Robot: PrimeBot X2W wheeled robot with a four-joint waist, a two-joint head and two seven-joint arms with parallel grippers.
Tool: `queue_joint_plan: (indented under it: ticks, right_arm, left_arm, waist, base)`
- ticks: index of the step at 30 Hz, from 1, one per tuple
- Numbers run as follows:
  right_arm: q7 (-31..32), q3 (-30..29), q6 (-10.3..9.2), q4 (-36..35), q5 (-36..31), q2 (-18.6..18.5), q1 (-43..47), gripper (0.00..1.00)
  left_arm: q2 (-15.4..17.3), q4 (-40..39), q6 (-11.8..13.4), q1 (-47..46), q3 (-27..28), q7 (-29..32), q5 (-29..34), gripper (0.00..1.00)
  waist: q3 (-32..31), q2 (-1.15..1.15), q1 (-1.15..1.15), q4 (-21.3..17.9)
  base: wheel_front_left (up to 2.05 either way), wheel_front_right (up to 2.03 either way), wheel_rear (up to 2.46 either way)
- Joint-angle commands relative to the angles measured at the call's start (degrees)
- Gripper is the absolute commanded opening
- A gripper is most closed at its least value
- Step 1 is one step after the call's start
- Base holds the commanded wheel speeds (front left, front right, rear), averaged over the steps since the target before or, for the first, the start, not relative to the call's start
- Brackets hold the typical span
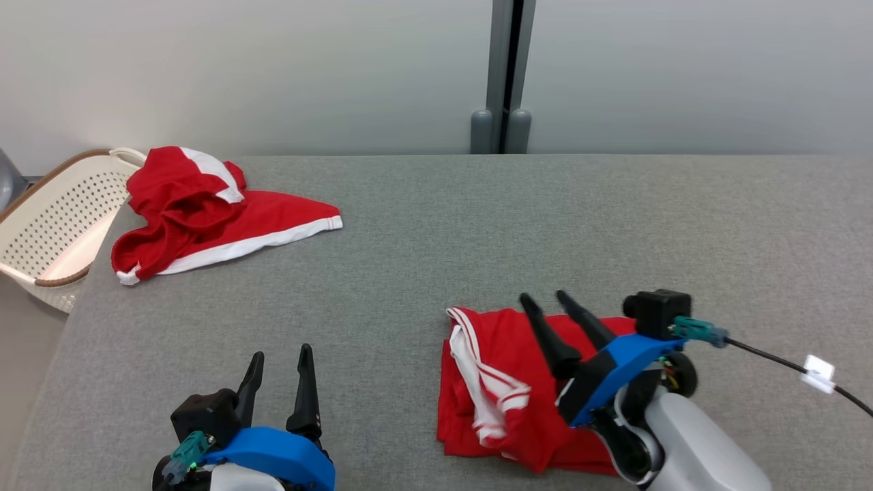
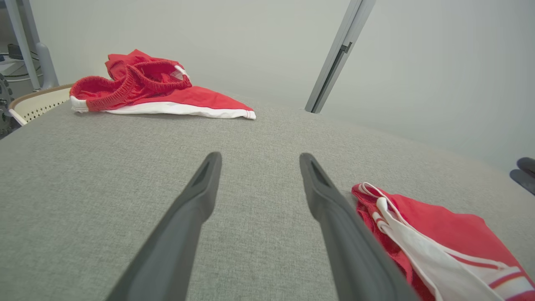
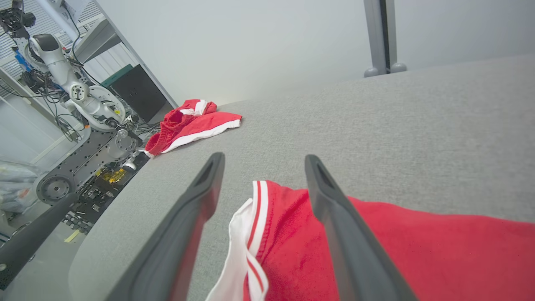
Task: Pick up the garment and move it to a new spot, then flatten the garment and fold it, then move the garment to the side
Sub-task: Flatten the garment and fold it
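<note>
The garment (image 1: 501, 341) is a red piece with white stripes, lying folded on the grey table (image 1: 423, 245) at the near right. My right gripper (image 1: 543, 296) hovers over it, open, fingers pointing up and left with nothing between them. In the right wrist view the garment (image 3: 418, 251) lies under and between the spread fingers of the right gripper (image 3: 263, 159). My left gripper (image 1: 281, 352) stands open at the near left over bare table. The left wrist view has the left gripper (image 2: 259, 155) open, with the garment (image 2: 439, 225) to its right.
A second red and white garment (image 1: 204, 211) lies crumpled at the far left corner, beside a perforated cream basket (image 1: 54, 218) off the table's left edge. A grey post (image 1: 503, 75) stands behind the table. A black cable (image 1: 784, 361) trails from my right wrist.
</note>
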Motion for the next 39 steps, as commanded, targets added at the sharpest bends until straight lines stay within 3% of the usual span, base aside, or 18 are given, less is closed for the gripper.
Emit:
queue_joint_plan:
  ticks: [1,14,24,31,39]
  right_arm:
    - [-1.3,-1.7,0.03,-0.2,-1.6,-0.9,1.2,1.00]
    - [-5.8,-15.8,0.03,-4.9,-13.2,-2.1,8.7,1.00]
    - [-6.8,-26.0,0.03,-16.5,-27.3,0.5,17.4,1.00]
    - [-5.3,-27.6,0.03,-21.8,-28.5,1.1,21.5,1.00]
    - [-4.9,-27.7,0.03,-22.0,-27.2,1.1,23.0,1.00]
  left_arm:
    - [0.2,-0.2,0.1,0.2,-0.3,-0.1,0.4,1.00]
    - [0.5,-0.9,0.4,0.2,-0.7,-0.3,0.4,1.00]
    - [-1.0,0.0,-1.1,0.1,-1.3,-1.4,1.0,1.00]
    - [-1.2,1.4,-1.7,0.8,-0.6,-1.7,1.4,1.00]
    - [-0.1,2.8,-1.8,1.5,0.3,-2.0,3.1,1.00]
  waist:
    - [-0.1,0.00,0.00,-0.5]
    - [-0.4,0.00,0.00,-1.6]
    - [-1.7,0.00,0.00,-3.6]
    - [-2.6,0.00,0.00,-4.4]
    - [-2.8,0.00,0.00,-4.5]
  base:
    - [0.00,0.00,0.00]
    - [0.00,0.00,0.00]
    - [0.00,0.00,0.00]
    - [0.00,0.00,0.00]
    - [0.00,0.00,0.00]
